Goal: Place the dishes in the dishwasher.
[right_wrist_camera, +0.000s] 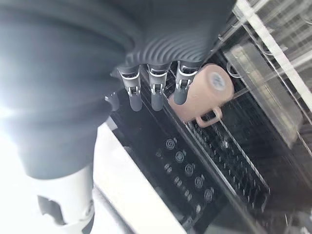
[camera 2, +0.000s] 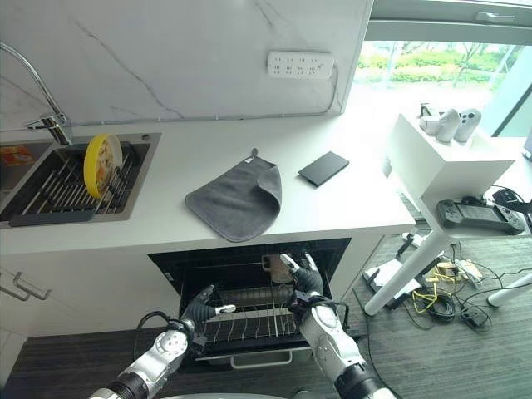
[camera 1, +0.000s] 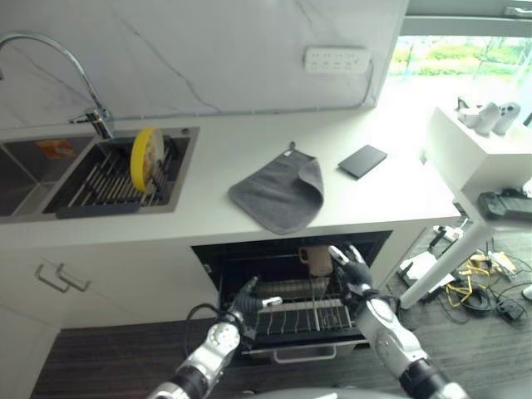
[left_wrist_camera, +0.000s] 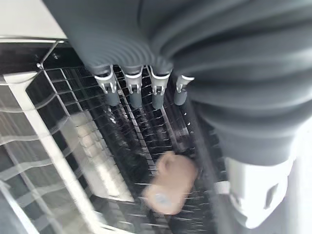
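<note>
Under the counter the dishwasher stands open with its wire rack (camera 1: pixel 291 320) pulled out. A beige mug (camera 1: pixel 316 259) rests at the back of the rack, its handle showing in the right wrist view (right_wrist_camera: pixel 202 97). My right hand (camera 1: pixel 357 277) hovers just right of the mug, fingers (right_wrist_camera: pixel 156 95) straight and open, holding nothing. Over the rack's left side is my left hand (camera 1: pixel 246 301), also open with straight fingers (left_wrist_camera: pixel 131 92); the mug (left_wrist_camera: pixel 168 183) lies beyond them. A yellow plate (camera 1: pixel 147 158) stands on edge in the sink's drying rack (camera 1: pixel 100 187).
A grey cloth (camera 1: pixel 278 193) and a dark flat pad (camera 1: pixel 362 160) lie on the white counter. A tap (camera 1: pixel 91 108) arches over the sink. A white side table (camera 1: pixel 478 150) with controllers stands to the right, cables on the floor beneath.
</note>
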### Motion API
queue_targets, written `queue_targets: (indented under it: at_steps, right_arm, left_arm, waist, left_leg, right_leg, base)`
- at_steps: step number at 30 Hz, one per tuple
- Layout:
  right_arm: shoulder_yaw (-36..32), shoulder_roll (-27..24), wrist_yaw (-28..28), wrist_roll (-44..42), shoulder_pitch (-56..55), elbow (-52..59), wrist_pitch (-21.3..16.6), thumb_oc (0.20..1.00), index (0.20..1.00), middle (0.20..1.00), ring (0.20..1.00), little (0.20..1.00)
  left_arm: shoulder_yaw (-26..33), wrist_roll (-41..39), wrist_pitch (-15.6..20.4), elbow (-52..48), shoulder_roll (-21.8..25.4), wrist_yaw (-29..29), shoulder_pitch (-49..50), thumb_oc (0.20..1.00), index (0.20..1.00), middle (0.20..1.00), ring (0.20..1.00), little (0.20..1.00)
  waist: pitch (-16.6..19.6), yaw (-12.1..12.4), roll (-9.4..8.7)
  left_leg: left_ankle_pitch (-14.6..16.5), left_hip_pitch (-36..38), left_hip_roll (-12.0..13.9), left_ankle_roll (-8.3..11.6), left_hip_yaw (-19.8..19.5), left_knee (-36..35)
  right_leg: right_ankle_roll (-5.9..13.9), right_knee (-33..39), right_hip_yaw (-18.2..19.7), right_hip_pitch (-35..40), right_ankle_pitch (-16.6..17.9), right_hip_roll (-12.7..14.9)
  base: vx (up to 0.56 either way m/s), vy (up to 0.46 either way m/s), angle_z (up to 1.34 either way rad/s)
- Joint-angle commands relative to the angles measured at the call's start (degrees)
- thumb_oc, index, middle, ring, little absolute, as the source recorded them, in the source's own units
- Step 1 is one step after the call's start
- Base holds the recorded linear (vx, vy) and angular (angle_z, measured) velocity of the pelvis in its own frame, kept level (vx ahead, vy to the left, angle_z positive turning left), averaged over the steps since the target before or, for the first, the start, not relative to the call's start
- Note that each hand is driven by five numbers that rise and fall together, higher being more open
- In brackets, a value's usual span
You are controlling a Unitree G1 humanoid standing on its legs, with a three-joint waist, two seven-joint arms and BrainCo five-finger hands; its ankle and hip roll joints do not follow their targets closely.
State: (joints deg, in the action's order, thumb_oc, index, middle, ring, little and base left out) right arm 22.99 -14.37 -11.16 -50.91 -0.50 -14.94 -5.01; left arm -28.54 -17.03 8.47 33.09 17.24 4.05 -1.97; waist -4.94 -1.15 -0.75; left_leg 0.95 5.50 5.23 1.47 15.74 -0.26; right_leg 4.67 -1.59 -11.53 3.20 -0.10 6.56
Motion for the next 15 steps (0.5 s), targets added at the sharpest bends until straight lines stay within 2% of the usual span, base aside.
queue_targets:
  at_steps: [1, 4, 6, 9, 10, 11, 14, 15]
  right_arm:
    - [-4.73, 0.26, 5.58, -3.77, 3.27, 5.74, -2.89, 1.000, 1.000, 1.000, 1.000, 1.000]
    - [-6.48, -0.76, 6.37, -1.04, 1.60, 8.90, -2.46, 1.000, 1.000, 1.000, 1.000, 1.000]
    - [-7.28, -1.51, 9.74, -0.53, 0.67, 12.55, -4.82, 1.000, 1.000, 1.000, 1.000, 1.000]
    - [-9.15, -3.36, 12.56, 2.74, -1.04, 19.27, -6.24, 1.000, 1.000, 1.000, 1.000, 1.000]
    - [-9.75, -4.15, 13.81, 3.59, -1.41, 20.76, -7.27, 1.000, 1.000, 1.000, 1.000, 1.000]
    - [-10.88, -5.97, 15.86, 4.87, -2.36, 23.48, -9.18, 1.000, 1.000, 1.000, 1.000, 1.000]
    - [-12.81, -7.77, 17.07, 5.14, -3.03, 28.14, -10.01, 1.000, 1.000, 1.000, 1.000, 1.000]
    - [-13.40, -8.36, 17.69, 5.17, -3.17, 29.24, -10.66, 1.000, 1.000, 1.000, 1.000, 1.000]
  left_arm:
    - [2.79, -11.71, 0.00, -5.81, 1.59, -9.54, -2.13, 1.000, 1.000, 1.000, 1.000, 1.000]
    - [5.57, -16.07, -0.16, -10.84, 2.24, -12.63, 0.28, 1.000, 1.000, 1.000, 1.000, 1.000]
    - [8.35, -19.67, 1.58, -15.53, 3.03, -16.24, 2.08, 1.000, 1.000, 1.000, 1.000, 1.000]
    - [11.42, -19.00, 3.05, -23.80, 5.06, -20.40, 5.20, 1.000, 1.000, 1.000, 1.000, 1.000]
    - [12.29, -19.15, 3.11, -26.60, 5.90, -20.69, 6.03, 1.000, 1.000, 1.000, 1.000, 1.000]
    - [13.92, -16.86, 4.74, -30.12, 7.24, -20.31, 7.35, 1.000, 1.000, 1.000, 1.000, 1.000]
    - [16.23, -15.97, 4.44, -36.35, 9.48, -19.10, 8.04, 1.000, 1.000, 1.000, 1.000, 1.000]
    - [17.10, -15.30, 5.56, -37.95, 10.04, -18.96, 8.32, 1.000, 1.000, 1.000, 1.000, 1.000]
  waist:
    - [-2.21, -0.41, -0.18]
    - [-2.18, -0.34, -0.05]
    - [-2.21, -0.10, 0.04]
    - [-2.08, 0.46, 0.08]
    - [-2.07, 0.58, 0.09]
    - [-1.95, 0.76, 0.08]
    - [-1.77, 1.03, 0.07]
    - [-1.69, 1.12, 0.07]
  left_leg:
    - [-2.18, 0.39, 0.25, -0.14, -3.16, -1.46]
    - [-2.46, 0.74, 0.13, 0.03, -2.84, -2.18]
    - [-2.36, 0.94, -0.08, 0.05, -2.76, -2.72]
    - [-2.44, 1.01, -0.27, -0.08, -2.78, -3.11]
    - [-2.42, 1.08, -0.32, -0.10, -2.78, -3.25]
    - [-2.37, 1.18, -0.44, -0.12, -2.86, -3.39]
    - [-2.17, 1.39, -0.69, -0.24, -3.34, -3.72]
    - [-2.12, 1.43, -0.77, -0.28, -3.47, -3.76]
  right_leg:
    - [0.45, 0.84, -1.38, 1.14, 2.00, 1.40]
    - [0.92, 2.90, -1.80, 1.44, 3.43, 1.77]
    - [1.09, 3.95, -1.90, 1.77, 3.89, 1.78]
    - [1.45, 4.33, -2.56, 1.95, 4.30, 2.03]
    - [1.51, 4.51, -2.70, 2.09, 4.32, 2.08]
    - [1.68, 4.83, -2.95, 2.32, 4.35, 2.17]
    - [1.80, 5.13, -3.04, 2.67, 4.20, 2.18]
    - [1.86, 5.25, -3.16, 2.83, 4.16, 2.22]
  base:
    - [0.00, 0.000, 0.00]
    - [0.00, 0.000, 0.00]
    - [0.01, 0.004, -0.02]
    - [0.04, 0.008, -0.01]
    - [0.05, 0.017, 0.08]
    - [0.04, 0.014, 0.06]
    - [0.03, 0.001, 0.05]
    - [0.02, -0.008, 0.05]
